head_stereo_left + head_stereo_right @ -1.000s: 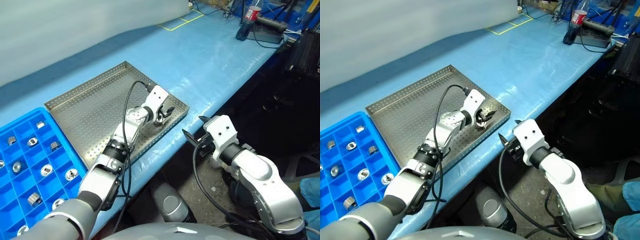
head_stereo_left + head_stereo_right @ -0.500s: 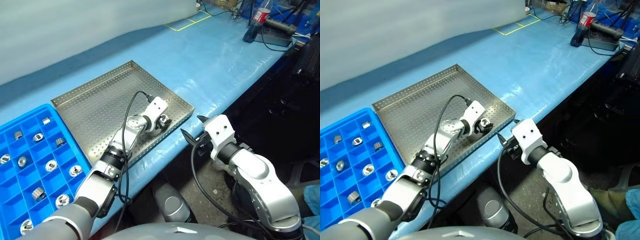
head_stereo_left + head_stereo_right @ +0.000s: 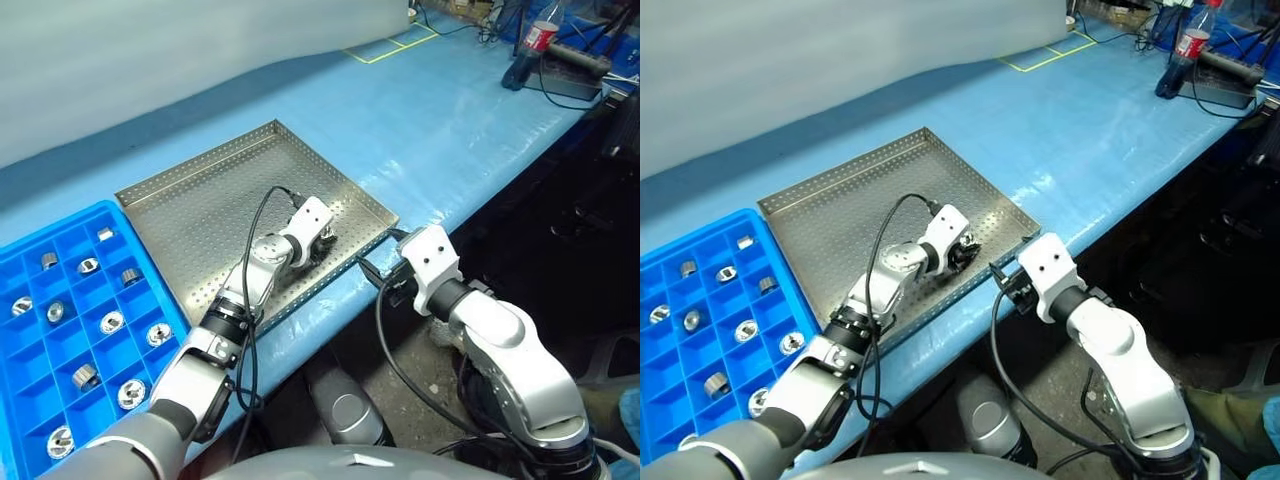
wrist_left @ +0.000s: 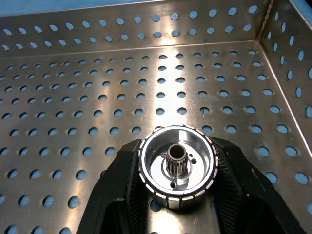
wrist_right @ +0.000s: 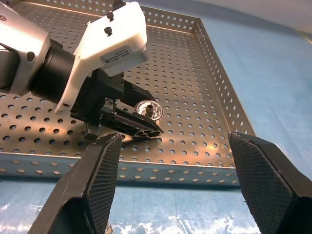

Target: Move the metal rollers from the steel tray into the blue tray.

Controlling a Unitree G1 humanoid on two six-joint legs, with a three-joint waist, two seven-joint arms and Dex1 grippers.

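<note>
The steel tray (image 3: 200, 200) lies on the blue table, and my left gripper (image 3: 322, 243) reaches into its near right corner. The left gripper is shut on a metal roller (image 4: 178, 165), a shiny ring with a small splined hub. The roller sits on the perforated floor between the two black fingers (image 4: 122, 185). The blue tray (image 3: 30, 350) stands to the left of the steel tray. Several rollers (image 3: 112, 322) rest in its compartments. My right gripper (image 3: 383, 255) hangs open just off the table's front edge, beside that tray corner, with nothing between its fingers (image 5: 95, 190).
The table's front edge (image 3: 440, 215) runs diagonally right beside my right gripper. Far back on the right stand a bottle (image 3: 538, 35) and a black device with cables (image 3: 580, 55). Yellow tape lines (image 3: 390, 42) mark the table behind the steel tray.
My left gripper's fingers have closed onto the roller in the steel tray. The whole picture has shifted because the camera turned. The right gripper stays open and has moved a little closer to the steel tray.
</note>
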